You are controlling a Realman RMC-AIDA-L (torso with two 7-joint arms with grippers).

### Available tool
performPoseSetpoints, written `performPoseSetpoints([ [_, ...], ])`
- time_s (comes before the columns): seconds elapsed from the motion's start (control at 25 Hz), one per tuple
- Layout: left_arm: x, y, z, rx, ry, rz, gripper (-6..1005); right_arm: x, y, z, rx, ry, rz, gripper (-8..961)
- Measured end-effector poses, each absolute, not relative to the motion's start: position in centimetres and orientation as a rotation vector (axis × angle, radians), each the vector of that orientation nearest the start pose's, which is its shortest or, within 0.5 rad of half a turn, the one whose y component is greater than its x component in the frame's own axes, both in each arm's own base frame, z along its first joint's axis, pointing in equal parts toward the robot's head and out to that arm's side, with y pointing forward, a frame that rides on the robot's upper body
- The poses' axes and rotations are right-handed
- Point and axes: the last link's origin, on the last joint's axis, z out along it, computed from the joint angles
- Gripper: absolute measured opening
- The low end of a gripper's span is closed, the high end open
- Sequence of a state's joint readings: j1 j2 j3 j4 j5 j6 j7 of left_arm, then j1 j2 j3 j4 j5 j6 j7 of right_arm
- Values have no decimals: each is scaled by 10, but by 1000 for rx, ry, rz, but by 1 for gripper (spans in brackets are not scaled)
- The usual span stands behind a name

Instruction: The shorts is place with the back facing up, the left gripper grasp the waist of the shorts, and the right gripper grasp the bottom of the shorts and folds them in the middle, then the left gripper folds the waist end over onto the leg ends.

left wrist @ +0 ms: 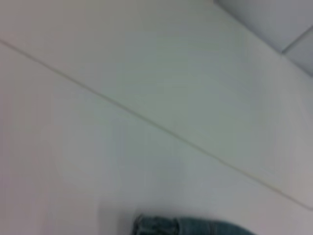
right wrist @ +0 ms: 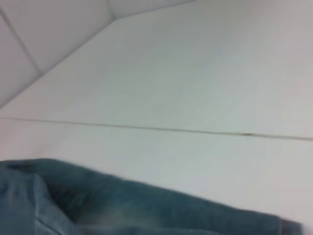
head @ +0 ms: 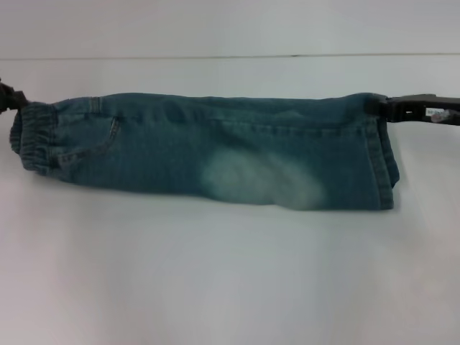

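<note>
Denim trousers [head: 215, 151] folded lengthwise on white tabletop [head: 230, 280], stretched between hands: waist [head: 32, 136] clamped by left hand [head: 16, 99], leg hems [head: 381, 154] pinched by right hand [head: 388, 108].

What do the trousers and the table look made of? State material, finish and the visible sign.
The trousers: denim, blue-green with a faded wash, judging by the stitched seams, pale worn patch and gathered elastic waist. The table: smooth matte white, probably laminate or painted board; one thin seam line crosses it, so the material stays uncertain.
</note>
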State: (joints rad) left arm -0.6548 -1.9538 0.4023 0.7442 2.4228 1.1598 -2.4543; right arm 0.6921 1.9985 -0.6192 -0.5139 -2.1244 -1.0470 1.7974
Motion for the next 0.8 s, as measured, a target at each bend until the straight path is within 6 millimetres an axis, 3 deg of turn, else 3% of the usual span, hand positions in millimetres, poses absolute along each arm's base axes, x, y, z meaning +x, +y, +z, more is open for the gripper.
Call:
performPoseSetpoints([
  [0.6,-329,422,94,-1636,-1587,-614,39,278,441,5,-2031,1117,523,80],
  [0.8,-333,421,85,-1636,-1576,-593,40,271,444,-7,-2047,1109,504,93],
])
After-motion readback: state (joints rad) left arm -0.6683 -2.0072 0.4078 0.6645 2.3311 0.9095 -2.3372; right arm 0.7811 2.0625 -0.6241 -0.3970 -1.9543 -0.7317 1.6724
